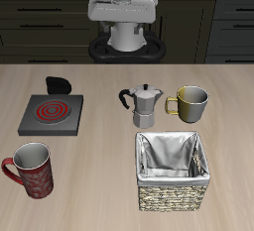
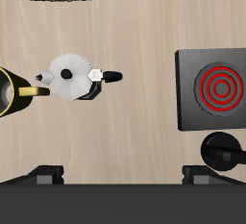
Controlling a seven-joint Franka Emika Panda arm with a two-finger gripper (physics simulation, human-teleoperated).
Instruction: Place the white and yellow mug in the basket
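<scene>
The gripper (image 1: 125, 39) hangs far back, jaws apart; approach the mug (image 1: 190, 103) from above, clear of the moka pot (image 1: 145, 106).

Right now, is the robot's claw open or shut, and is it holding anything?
Gripper: its fingertips stand wide apart, so it looks open, with nothing held. The olive-yellow mug with the loop handle stands untouched on the wooden table.

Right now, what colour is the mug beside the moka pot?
Olive-yellow mug, pale inside; the exterior view shows it best.
</scene>
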